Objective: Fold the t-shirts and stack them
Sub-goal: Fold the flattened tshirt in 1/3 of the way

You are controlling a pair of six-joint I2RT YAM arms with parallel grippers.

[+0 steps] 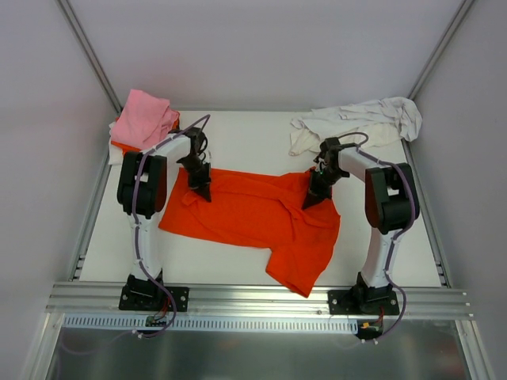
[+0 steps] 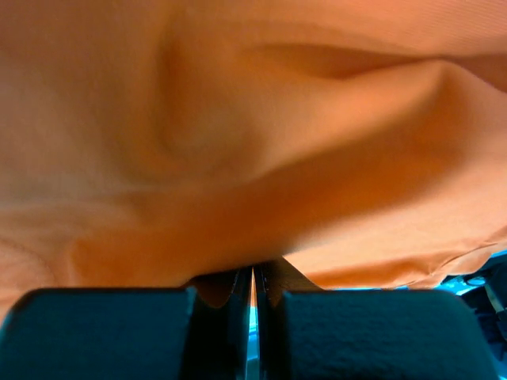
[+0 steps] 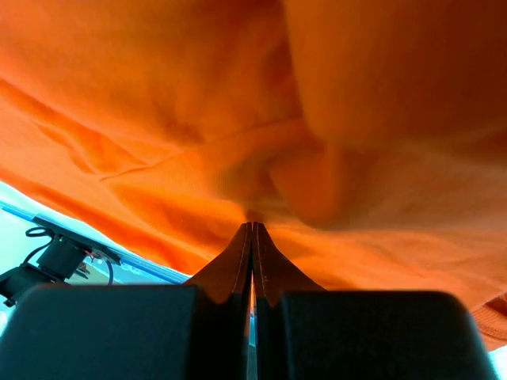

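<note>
Now both our closed jaws pinch cloth well in from the far edge of the orange t-shirt (image 1: 238,212), which spans lengthwise between them, body trailing behind.

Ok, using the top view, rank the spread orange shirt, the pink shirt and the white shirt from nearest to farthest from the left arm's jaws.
1. The spread orange shirt, mid-table, gripped.
2. The pink shirt, far left corner.
3. The white shirt, far right corner.

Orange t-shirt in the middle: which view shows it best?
Top external: the whole orange t-shirt shows, stretched between the left gripper and right gripper. Both wrist views show only close orange folds pinched in closed fingers.
</note>
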